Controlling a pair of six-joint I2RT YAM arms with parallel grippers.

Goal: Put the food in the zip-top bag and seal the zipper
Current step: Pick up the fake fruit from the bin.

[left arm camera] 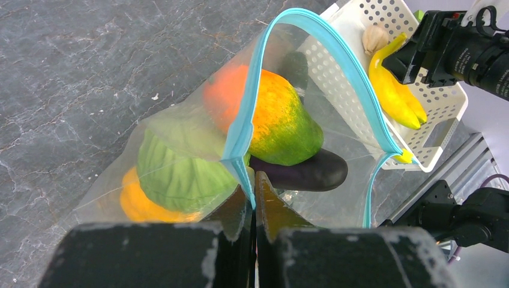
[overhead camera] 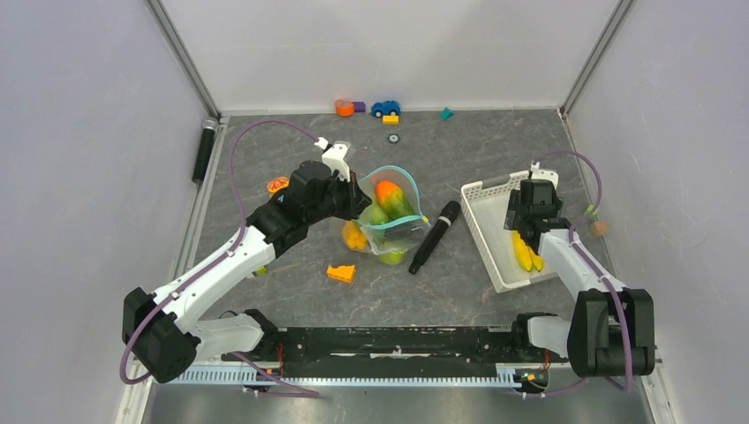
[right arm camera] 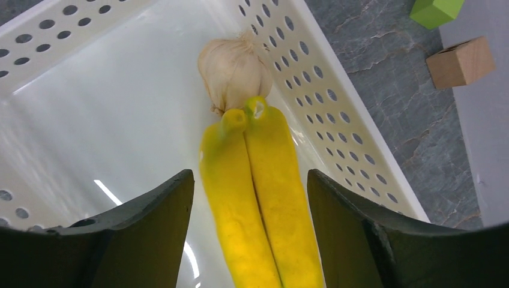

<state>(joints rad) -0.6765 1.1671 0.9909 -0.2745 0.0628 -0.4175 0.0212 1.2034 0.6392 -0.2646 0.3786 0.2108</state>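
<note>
Our left fingers [left arm camera: 273,211] clenched the zipper [left arm camera: 239,141], holding the bag [left arm camera: 180,123] open; our right fingers [right arm camera: 155,219] straddled the bananas [right arm camera: 258,198] unclosed, seemingly not touching, so a centred, low pinch looked best.

Surface [overhead camera: 495,150]: dark grey, marbled.
Black microphone [overhead camera: 435,236] lies diagonally near centre, head toward 1 o'clock.
White perforated basket [overhead camera: 488,243] at 3 o'clock, near the microphone, apart from it.
Orange stepped wedge [overhead camera: 341,273] at 7 o'clock.
Back edge, 12 o'clock: blue toy car [overhead camera: 384,108], yellow block [overhead camera: 390,119] just beside it. Purple block [overhead camera: 359,107] at 11, teal piece [overhead camera: 447,113] at 1.
Small ring-shaped disc [overhead camera: 393,138] near the car.
Wooden cube [right arm camera: 460,61] and green block [right arm camera: 435,10] lie beyond the basket.
</note>
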